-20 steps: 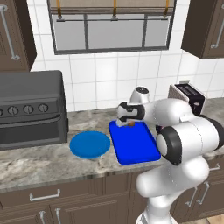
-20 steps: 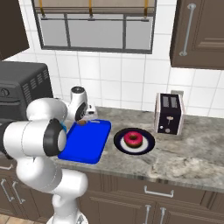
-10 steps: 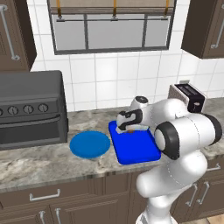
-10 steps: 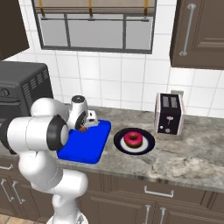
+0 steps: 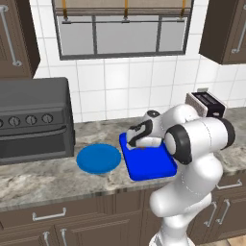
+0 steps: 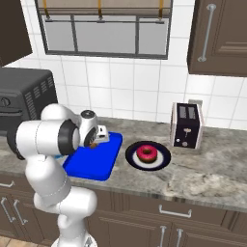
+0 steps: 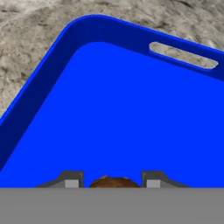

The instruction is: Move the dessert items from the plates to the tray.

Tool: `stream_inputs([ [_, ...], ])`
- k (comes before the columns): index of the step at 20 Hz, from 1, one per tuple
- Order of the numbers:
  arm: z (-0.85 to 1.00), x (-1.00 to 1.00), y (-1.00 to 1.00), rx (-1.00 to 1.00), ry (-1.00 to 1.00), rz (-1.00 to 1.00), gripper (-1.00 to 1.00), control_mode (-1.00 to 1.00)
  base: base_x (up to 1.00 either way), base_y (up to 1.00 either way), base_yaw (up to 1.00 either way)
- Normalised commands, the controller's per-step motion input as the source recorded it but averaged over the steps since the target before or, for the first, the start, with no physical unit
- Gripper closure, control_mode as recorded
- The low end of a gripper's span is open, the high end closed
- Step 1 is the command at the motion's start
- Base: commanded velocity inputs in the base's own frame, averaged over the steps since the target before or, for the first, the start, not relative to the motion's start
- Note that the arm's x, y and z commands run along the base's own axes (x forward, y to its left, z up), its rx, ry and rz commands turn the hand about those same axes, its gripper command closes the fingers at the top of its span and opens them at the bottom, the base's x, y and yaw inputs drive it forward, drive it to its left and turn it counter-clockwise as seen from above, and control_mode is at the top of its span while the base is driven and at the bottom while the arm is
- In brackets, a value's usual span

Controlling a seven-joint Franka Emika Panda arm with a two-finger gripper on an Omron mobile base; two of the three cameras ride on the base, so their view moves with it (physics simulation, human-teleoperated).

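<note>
**Brown ball over the tray, ready to set down**

The small brown ball (image 7: 114, 181) sits between my 2 fingertips (image 7: 72, 178), so my hand (image 7: 113, 180) is closed on it, with the blue floor of the tray (image 7: 131, 118) spread out below. In the hand view the handle slot (image 7: 183, 55) lies toward 1 o'clock and the rounded corner toward 11 o'clock, so I judge I am well inside the rim.

From the right base view my hand (image 6: 96, 136) hangs low over the far end of the tray (image 6: 94, 161). At 3 o'clock from the tray, the pink-frosted donut (image 6: 146, 154) lies on the small dark-rimmed plate (image 6: 164, 159), not yet moved. Beyond that stands the toaster (image 6: 186, 125). In the left base view the round blue plate (image 5: 98, 158) lies bare on the bench (image 5: 48, 178), just beside the tray at 9 o'clock, with the dark oven (image 5: 33, 117) behind it.

To do this step well, I think I should lower until the ball nearly touches the tray floor, then part the fingers gently, since a round ball dropped from height may roll toward the rim. I cannot tell how far above the floor it hangs.
</note>
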Motion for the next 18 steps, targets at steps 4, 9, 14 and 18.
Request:
stream_inputs([
  [4, -0.2, 0.1, 0.04, 0.0, -0.01, 0.0, 1.0, -1.0, 0.0, 0.0, 0.0],
  [9, -0.27, 0.05, 0.13, 0.0, -0.09, 0.0, 1.0, -1.0, 0.0, 0.0, 0.0],
  [14, -0.3, 0.06, 0.12, -0.01, -0.14, 0.0, 1.0, -1.0, 0.0, 0.0, 0.0],
  [18, -0.3, 0.01, 0.05, 0.0, -0.09, 0.0, -1.0, -1.0, 0.0, 0.0, 0.0],
])
